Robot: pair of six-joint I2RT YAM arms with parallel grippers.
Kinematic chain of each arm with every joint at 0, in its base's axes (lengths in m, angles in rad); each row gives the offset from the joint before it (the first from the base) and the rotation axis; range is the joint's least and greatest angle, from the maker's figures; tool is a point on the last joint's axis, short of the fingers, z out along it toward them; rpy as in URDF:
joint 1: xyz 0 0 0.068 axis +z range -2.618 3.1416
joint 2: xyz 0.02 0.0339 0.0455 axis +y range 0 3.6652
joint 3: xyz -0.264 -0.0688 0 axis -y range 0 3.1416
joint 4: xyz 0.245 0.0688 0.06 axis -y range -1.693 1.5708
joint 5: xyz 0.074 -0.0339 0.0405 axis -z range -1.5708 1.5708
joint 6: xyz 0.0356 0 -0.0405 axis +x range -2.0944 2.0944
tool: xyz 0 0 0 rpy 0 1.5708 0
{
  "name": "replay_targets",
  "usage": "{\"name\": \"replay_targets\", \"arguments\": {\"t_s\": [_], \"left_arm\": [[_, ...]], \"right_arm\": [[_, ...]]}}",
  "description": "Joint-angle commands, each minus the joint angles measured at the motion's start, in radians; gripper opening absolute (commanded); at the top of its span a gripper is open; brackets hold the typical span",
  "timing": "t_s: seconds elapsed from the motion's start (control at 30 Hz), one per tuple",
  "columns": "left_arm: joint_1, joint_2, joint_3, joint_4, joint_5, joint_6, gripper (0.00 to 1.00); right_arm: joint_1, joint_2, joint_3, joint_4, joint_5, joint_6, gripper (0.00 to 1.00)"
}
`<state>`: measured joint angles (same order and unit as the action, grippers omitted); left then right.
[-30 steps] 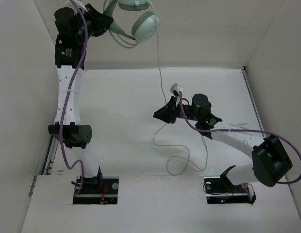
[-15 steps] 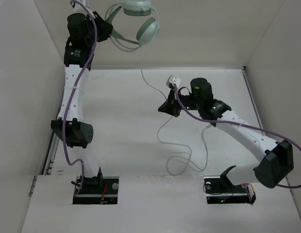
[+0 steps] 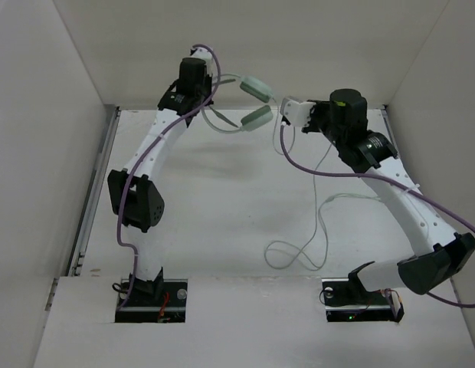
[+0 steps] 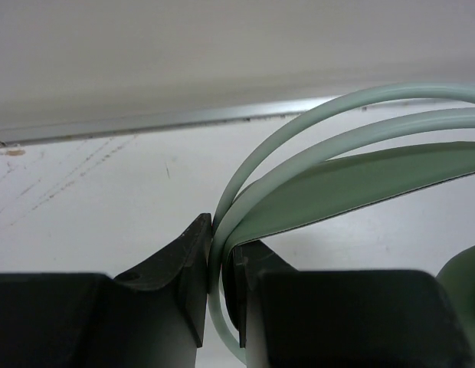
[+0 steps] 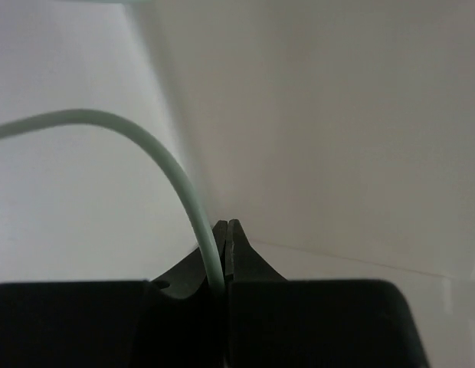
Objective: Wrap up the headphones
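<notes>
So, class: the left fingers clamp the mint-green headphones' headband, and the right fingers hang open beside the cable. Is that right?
Not quite. The right fingers are not open beside the cable: they are shut on it, as the right wrist view shows. The left fingers do clamp the headband of the headphones.

headphones (image 3: pixel 257 116) held above table (image 3: pixel 222 199), cable (image 3: pixel 268 254) trailing down in loose loops

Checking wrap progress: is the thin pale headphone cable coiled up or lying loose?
Loose: the thin pale cable sprawls in open loops across the white table.
</notes>
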<state>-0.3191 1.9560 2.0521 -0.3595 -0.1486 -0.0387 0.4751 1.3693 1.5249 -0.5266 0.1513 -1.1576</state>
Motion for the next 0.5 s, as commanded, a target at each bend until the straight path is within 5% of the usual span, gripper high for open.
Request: {"name": "replay_targets", "arguments": {"t_s": [0.0,0.47], "left_arm": [[-0.062,-0.043,-0.024,0.053,-0.02,0.06,0.0],[-0.26,-0.078,-0.125,0.017,0.058,0.118,0.0]], "right_arm": [[-0.003,-0.027,0.055,0.258,0.151,-0.283,0.0],[0.011,0.017,0.084,0.585,-0.022,-0.305,0.0]]}}
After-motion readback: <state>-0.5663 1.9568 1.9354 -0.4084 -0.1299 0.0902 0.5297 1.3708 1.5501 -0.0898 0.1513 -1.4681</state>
